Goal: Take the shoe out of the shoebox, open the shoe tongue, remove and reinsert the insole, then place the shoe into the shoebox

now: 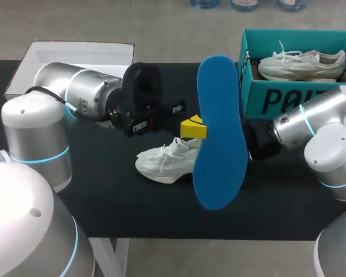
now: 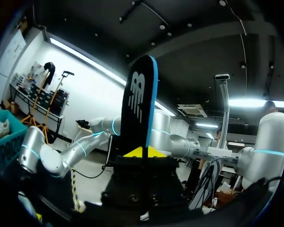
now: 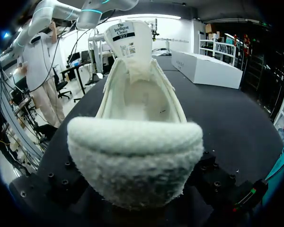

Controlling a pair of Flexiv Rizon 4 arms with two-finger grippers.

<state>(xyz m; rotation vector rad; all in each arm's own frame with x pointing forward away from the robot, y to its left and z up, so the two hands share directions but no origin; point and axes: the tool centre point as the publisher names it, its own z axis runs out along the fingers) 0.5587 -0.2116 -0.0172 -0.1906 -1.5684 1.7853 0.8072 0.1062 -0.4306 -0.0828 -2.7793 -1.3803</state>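
insole (image 1: 220, 133): blue, flat, foot-shaped, was pinched upright by left gripper (image 1: 193, 128)
shoe (image 1: 164, 161): white, fleecy heel, was laid at insole's 8 o'clock
right gripper (image 1: 255, 147): state could not be told

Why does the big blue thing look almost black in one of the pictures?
Head view: the insole shows its blue face, lit from above. Left wrist view: the camera looks at its dark other side, with bright ceiling lights behind it, so only one edge shows blue. Right wrist view: the shoe is evenly lit, with no glare.
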